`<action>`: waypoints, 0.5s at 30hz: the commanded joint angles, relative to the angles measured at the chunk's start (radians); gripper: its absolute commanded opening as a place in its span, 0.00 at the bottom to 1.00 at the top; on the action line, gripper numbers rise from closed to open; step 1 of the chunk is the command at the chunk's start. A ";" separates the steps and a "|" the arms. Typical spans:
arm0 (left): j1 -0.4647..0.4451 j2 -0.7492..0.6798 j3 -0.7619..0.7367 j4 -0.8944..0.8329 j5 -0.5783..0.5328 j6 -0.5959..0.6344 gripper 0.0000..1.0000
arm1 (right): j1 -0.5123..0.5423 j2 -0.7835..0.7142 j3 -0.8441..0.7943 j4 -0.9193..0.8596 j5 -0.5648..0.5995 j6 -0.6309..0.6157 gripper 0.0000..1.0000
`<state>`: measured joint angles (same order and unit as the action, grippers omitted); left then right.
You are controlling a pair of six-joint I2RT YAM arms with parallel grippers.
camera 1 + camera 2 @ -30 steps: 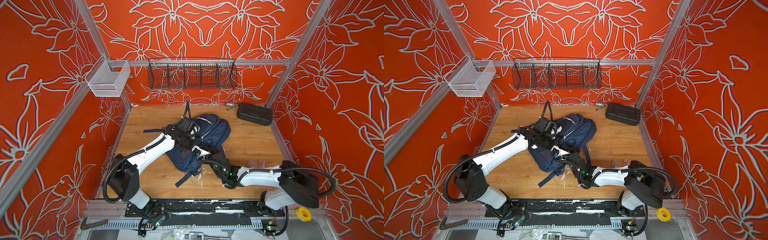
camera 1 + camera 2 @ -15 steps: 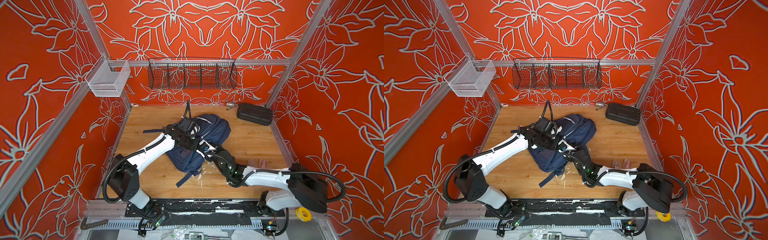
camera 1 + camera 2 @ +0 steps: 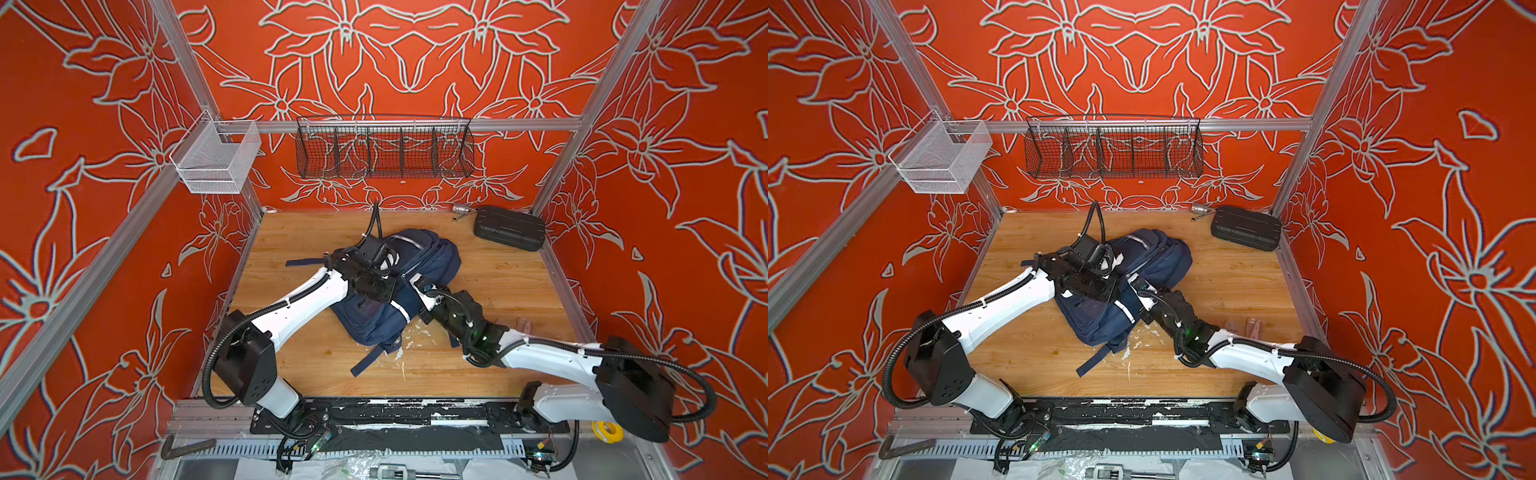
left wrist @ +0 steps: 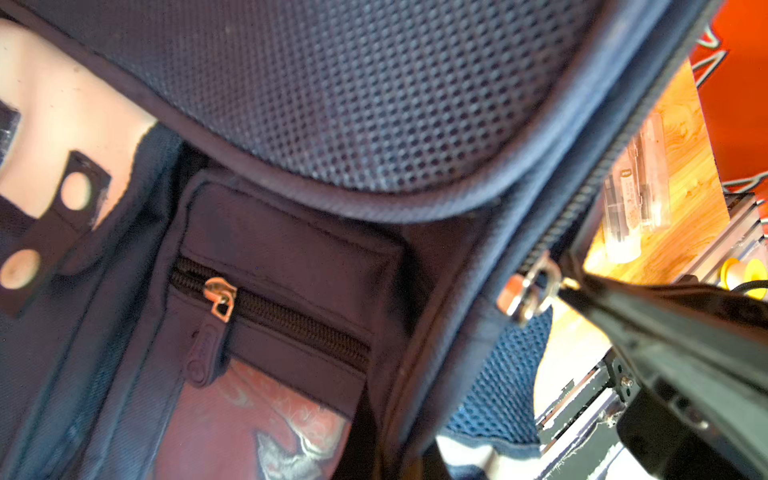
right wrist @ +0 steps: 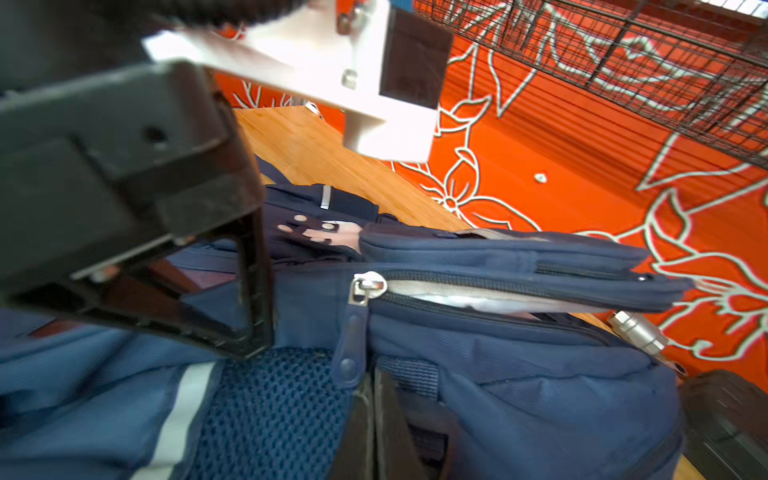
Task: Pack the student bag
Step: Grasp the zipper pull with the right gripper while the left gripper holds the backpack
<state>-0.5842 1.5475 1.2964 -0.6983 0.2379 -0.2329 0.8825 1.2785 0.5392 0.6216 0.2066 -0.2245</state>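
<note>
Centrally, student bag [image 3: 432,255], right jaws shut beside its zipper pull [image 5: 349,357], left jaws closed against its fabric.

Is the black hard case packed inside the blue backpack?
No, the black case lies on the wooden floor near the far right corner, apart from the backpack.

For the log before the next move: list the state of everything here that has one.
student bag: lying on the table, main zip partly open.
small pocket zip: looks closed.
left gripper: shut on the bag's fabric.
right gripper: shut at the zip pull.
black case: closed, lying flat.
black wire basket: looks empty.
</note>
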 commanded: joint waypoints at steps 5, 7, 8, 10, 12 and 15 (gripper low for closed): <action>-0.003 -0.018 0.083 0.010 0.109 -0.039 0.00 | 0.002 -0.013 -0.006 0.001 0.001 -0.115 0.26; -0.003 -0.016 0.090 0.005 0.115 -0.040 0.00 | 0.001 -0.009 -0.001 0.001 0.014 -0.144 0.30; -0.004 -0.017 0.093 0.001 0.116 -0.042 0.00 | 0.001 -0.007 0.002 0.004 0.020 -0.157 0.30; -0.004 -0.012 0.100 -0.005 0.122 -0.046 0.00 | 0.003 -0.003 0.014 0.003 0.039 -0.175 0.31; -0.003 -0.006 0.103 -0.007 0.126 -0.054 0.00 | 0.005 0.001 0.022 0.002 0.038 -0.199 0.31; -0.004 0.006 0.108 -0.012 0.136 -0.065 0.00 | 0.013 0.007 0.031 0.012 0.065 -0.228 0.33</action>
<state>-0.5838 1.5604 1.3525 -0.7513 0.2955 -0.2665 0.8860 1.2800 0.5434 0.6178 0.2321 -0.3935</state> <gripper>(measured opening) 0.072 0.323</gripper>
